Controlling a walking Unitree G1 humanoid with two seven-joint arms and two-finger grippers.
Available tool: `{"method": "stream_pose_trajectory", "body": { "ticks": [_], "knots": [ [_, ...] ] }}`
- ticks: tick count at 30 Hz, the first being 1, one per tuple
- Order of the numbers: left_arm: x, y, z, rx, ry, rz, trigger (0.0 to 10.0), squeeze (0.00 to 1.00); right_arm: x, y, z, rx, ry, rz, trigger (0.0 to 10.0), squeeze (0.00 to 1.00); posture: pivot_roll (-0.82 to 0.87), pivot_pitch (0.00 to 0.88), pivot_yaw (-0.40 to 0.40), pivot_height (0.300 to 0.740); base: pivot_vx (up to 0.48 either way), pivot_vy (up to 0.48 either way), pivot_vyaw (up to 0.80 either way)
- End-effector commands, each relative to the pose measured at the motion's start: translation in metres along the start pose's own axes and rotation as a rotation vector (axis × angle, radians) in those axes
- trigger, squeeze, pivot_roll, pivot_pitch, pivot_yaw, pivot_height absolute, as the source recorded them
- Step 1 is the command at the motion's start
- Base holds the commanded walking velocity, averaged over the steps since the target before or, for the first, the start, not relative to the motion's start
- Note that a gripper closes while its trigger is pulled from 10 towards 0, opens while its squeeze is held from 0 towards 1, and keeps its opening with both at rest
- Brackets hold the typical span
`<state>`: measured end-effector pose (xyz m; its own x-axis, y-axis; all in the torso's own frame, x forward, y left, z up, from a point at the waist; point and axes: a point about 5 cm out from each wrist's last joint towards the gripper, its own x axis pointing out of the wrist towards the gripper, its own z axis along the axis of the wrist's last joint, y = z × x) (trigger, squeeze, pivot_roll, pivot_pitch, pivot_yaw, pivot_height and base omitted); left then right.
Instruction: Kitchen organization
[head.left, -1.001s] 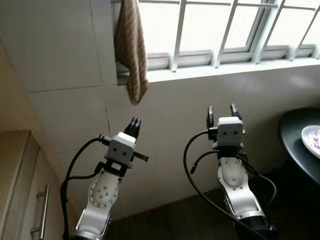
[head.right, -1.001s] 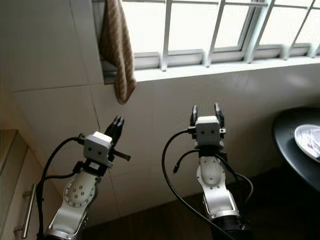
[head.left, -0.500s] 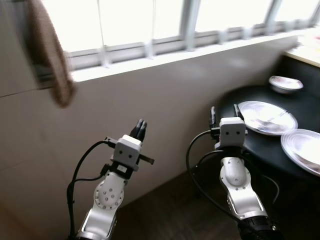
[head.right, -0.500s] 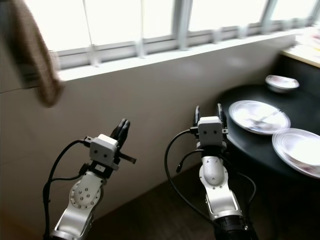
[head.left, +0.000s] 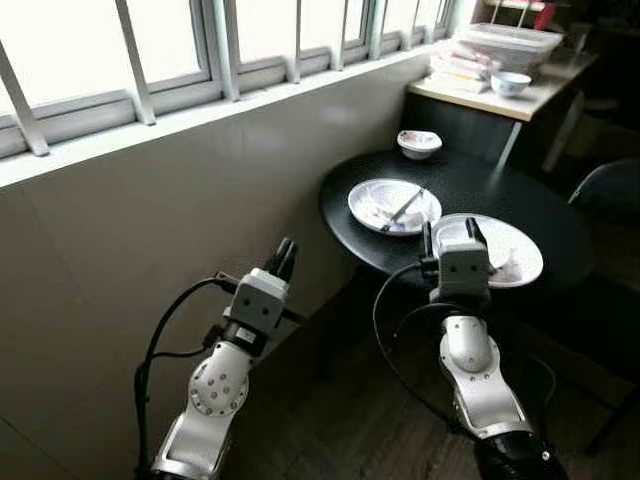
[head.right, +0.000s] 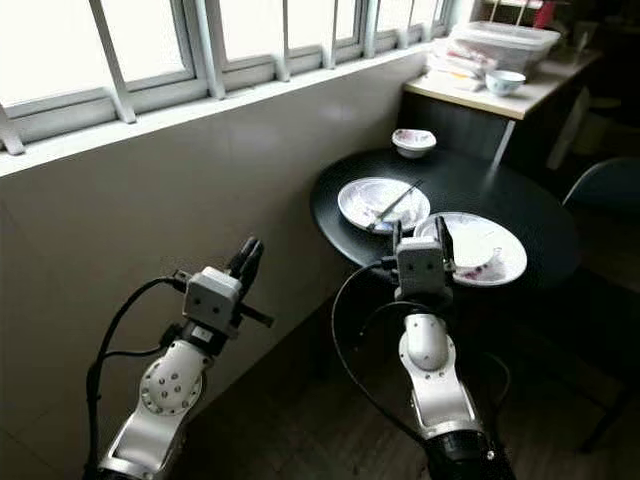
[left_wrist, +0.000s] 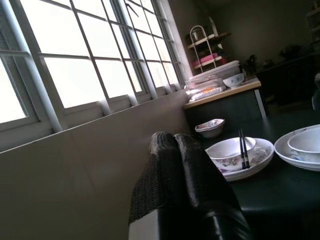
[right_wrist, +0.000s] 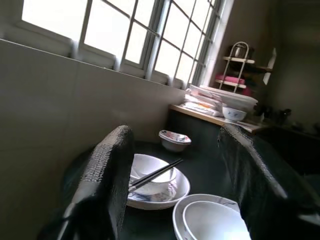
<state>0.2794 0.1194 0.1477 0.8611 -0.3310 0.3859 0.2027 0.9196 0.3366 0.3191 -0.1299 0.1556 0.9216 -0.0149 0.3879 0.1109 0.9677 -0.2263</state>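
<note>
Right now our left gripper (head.left: 286, 250) is clenched, fingers pressed together, raised near the wall (head.left: 150, 210) under the window (head.left: 120, 50). Our right gripper (head.left: 451, 233) is spread wide w/ nothing btwn its fingers, up in front of the table (head.left: 540, 210). On the table: a plate (head.left: 378, 207) w/ bowl (right_wrist: 150, 181) and chopsticks (head.left: 403, 207) across it, a 2nd plate (head.left: 515, 255) beside it, a small bowl (head.left: 419, 144) further back. A counter (head.left: 505, 98) w/ a plastic tub, packets and a bowl sits behind

Daylight pours through the window (head.left: 150, 50) at upper left, blown out white; the floor (head.left: 350, 420) at lower frame lies in shadow, wrist views dim and soft, head views fairly sharp
</note>
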Motion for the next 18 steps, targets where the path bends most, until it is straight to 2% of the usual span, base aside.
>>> {"method": "stream_pose_trajectory", "body": {
  "ticks": [1,3,4,9,11,18],
  "knots": [
    [0.0,-0.005,-0.003,-0.005,0.022,-0.008,10.0,0.0,0.001,-0.004,-0.005,-0.03,0.03,0.005,10.0,0.0,-0.06,0.0,-0.011,0.74,0.0,-0.48,0.0],
    [-0.001,-0.005,-0.005,-0.004,0.031,-0.009,10.0,0.0,0.001,0.0,-0.009,-0.086,0.049,0.027,10.0,0.0,-0.05,0.0,-0.012,0.74,0.0,-0.48,0.0],
    [-0.001,-0.005,-0.005,-0.004,0.031,-0.009,10.0,0.0,0.001,0.0,-0.009,-0.086,0.049,0.027,10.0,0.0,-0.05,0.0,-0.012,0.74,0.0,-0.48,0.0],
    [-0.002,-0.005,-0.006,0.002,0.044,-0.006,10.0,0.0,0.001,0.002,-0.011,-0.056,0.069,0.039,10.0,0.0,-0.05,0.0,-0.014,0.74,0.0,-0.436,0.8],
    [-0.002,-0.005,-0.007,0.002,0.046,-0.004,10.0,0.0,0.001,0.003,-0.011,-0.05,0.072,0.046,10.0,0.0,-0.05,0.0,-0.014,0.74,0.0,0.0,0.77],
    [-0.003,-0.005,-0.009,-0.006,0.059,0.008,10.0,0.0,0.0,0.007,-0.014,-0.003,0.101,0.07,10.0,0.0,-0.05,0.0,-0.014,0.74,0.0,0.0,0.0]
  ]
}}
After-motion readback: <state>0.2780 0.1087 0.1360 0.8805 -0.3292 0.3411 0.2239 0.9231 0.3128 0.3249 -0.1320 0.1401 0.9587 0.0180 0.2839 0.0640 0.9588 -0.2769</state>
